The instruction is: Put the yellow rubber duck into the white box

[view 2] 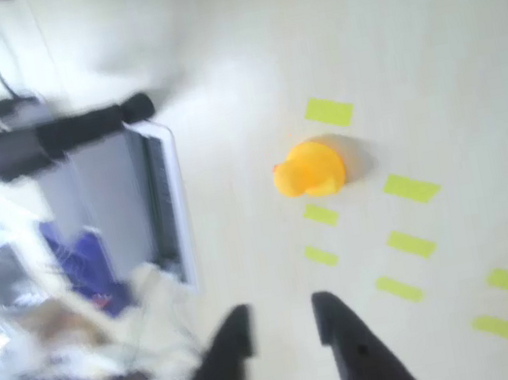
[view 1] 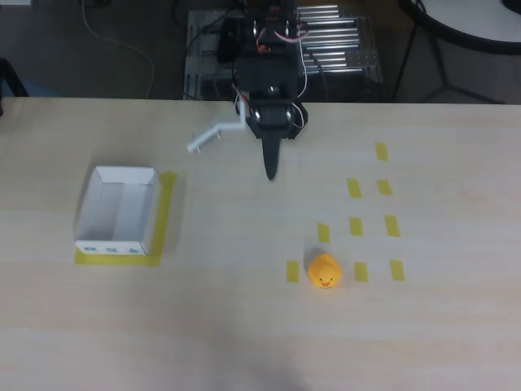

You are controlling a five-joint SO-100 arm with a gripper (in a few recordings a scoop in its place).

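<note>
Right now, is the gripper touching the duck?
Apart. The overhead view shows the gripper up near the arm's base, with bare table between it and the yellow rubber duck, which sits among the yellow tape strips.

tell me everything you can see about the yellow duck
The small rounded yellow-orange rubber duck looks smooth and soft, with an orange-red beak and tiny dark eyes facing the overhead view's bottom edge. It sits upright on the pale wooden table, among flat yellow tape strips, seemingly just clear of them. Nothing grips it: the black two-finger gripper hangs well away, and the white cardboard box stands far to the left.
</note>
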